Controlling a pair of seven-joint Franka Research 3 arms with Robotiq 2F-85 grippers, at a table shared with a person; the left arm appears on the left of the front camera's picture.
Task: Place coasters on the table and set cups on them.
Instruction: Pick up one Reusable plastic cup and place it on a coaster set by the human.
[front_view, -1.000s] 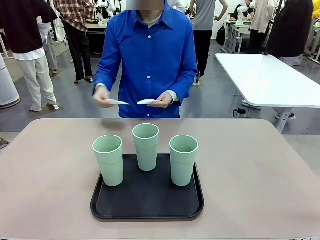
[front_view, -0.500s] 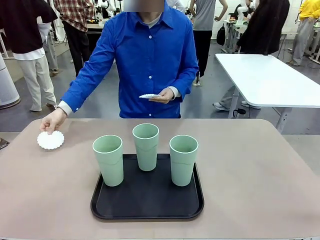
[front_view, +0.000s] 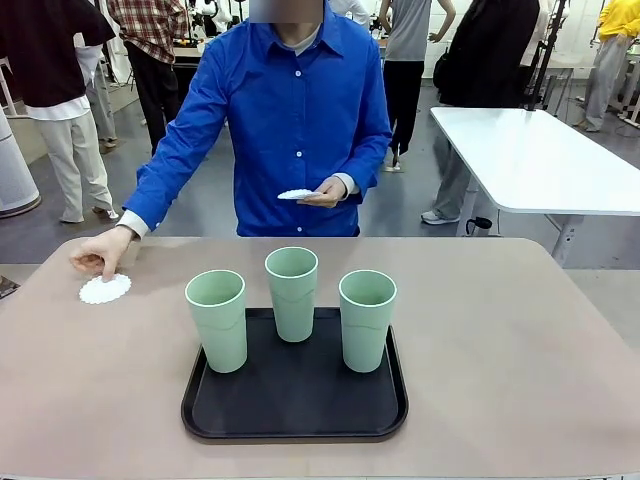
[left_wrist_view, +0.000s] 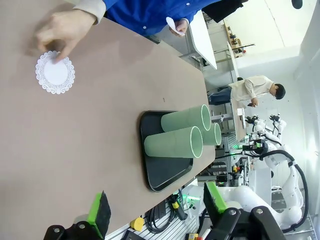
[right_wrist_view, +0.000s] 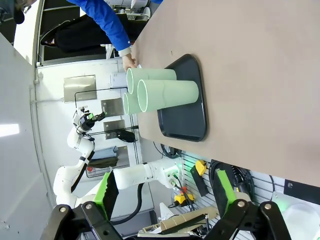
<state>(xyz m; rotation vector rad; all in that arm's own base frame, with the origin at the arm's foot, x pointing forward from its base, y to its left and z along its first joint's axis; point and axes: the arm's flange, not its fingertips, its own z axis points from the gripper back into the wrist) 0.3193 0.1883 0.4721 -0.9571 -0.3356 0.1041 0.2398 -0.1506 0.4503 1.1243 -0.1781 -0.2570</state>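
At coaster (front_view: 104, 290) edge, outstretched hand (front_view: 98, 256)

A black tray (front_view: 295, 400) with rounded corners and a raised rim lies flat at near centre. Beyond it, at the far side, stands a person in a bright blue buttoned shirt (front_view: 300, 110). To the far right, a white table (front_view: 540, 155) stands on the grey floor (front_view: 400, 205). Farther back are other people: one in a plaid shirt (front_view: 150, 20) at far left, and one in a black jacket (front_view: 490, 50) beyond the white table.
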